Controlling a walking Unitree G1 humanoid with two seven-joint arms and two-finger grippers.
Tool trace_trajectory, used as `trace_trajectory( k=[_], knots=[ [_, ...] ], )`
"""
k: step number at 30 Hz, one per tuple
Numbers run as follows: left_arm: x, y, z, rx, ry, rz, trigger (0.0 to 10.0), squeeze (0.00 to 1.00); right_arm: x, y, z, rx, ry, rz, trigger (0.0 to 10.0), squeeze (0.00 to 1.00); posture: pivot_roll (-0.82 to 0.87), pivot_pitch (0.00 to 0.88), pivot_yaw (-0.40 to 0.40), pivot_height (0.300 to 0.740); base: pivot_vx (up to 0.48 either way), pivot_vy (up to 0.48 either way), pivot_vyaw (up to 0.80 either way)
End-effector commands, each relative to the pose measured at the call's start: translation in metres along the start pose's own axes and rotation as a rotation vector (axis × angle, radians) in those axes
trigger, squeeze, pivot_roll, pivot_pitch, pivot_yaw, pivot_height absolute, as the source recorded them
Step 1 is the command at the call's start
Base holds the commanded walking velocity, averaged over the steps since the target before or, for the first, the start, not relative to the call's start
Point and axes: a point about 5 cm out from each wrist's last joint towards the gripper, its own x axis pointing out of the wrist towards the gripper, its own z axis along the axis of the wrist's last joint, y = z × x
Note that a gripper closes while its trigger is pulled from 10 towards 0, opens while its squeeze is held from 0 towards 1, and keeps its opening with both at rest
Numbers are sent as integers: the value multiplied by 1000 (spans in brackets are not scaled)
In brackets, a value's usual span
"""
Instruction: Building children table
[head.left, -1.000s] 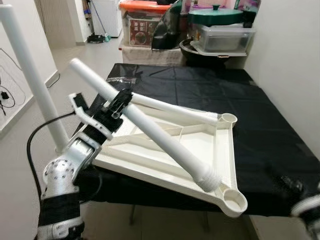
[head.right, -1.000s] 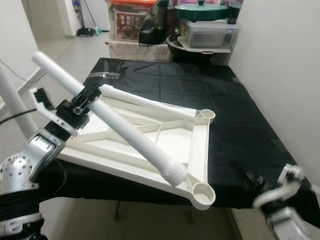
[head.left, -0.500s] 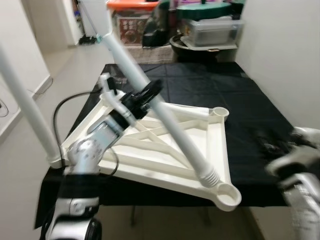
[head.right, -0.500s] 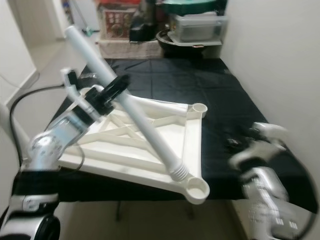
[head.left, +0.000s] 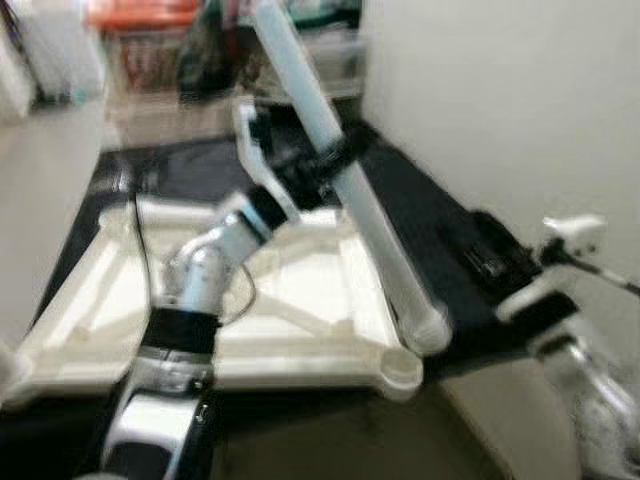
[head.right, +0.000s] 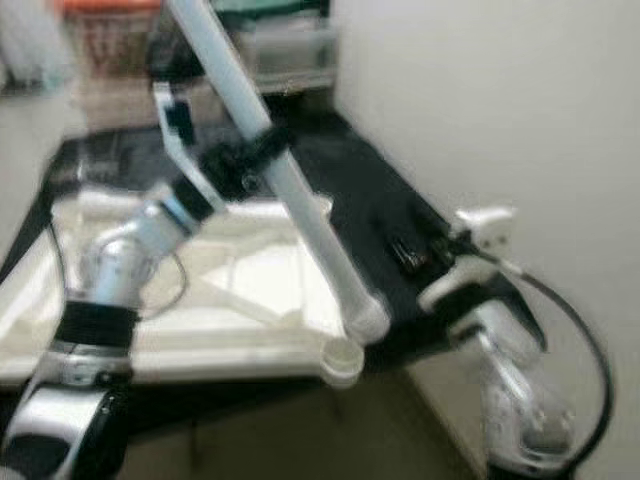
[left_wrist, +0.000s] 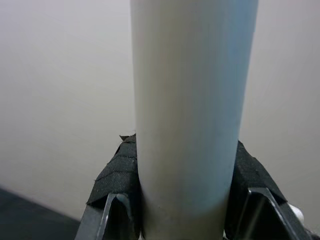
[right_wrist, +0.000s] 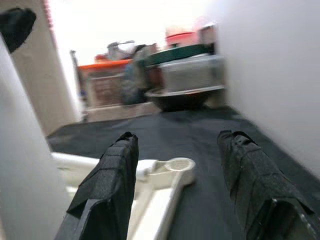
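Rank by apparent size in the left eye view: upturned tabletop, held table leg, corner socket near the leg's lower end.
1. Upturned tabletop
2. Table leg, clamped by the left end effector; nearness to the camera may inflate it.
3. Corner socket

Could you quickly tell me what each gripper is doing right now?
Left gripper: shut on the white table leg.
Right gripper: open, holding nothing.

Domestic interior, apparently a spare or storage corner of a home. A desk (right_wrist: 200, 145) draped in black cloth stands against a plain white wall (head.left: 500, 100). Behind it, household goods are stacked: an orange-lidded storage box (right_wrist: 107, 80), a clear plastic container (right_wrist: 192, 70) with a green lid (right_wrist: 182, 50) on top, and a dark bowl (right_wrist: 182, 99). Pale tiled floor (head.left: 40, 200) extends to one side.
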Motion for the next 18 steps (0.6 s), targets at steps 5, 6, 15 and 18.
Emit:
trace_trajectory(
  k=[5, 6, 15, 18],
  knots=[
    [6, 1, 15, 74, -25, -21, 10000, 0, 6, 4, 8, -18, 20, 80, 10000, 0, 44, 0, -41, 740, 0, 0, -246],
    [7, 2, 16, 89, -20, -27, 10000, 0, 7, 5, 9, -16, 33, 98, 10000, 0, 42, 0, -46, 740, 0, 0, 0],
    [15, 1, 16, 224, 44, -85, 10000, 0, 9, 13, 7, -65, 143, 258, 10000, 0, 46, 0, -52, 740, 0, 0, 0],
    [19, 0, 12, 299, 89, -119, 10000, 0, 14, 13, 10, -21, 184, 301, 10000, 0, 46, 0, -56, 740, 0, 0, 0]
  ],
)
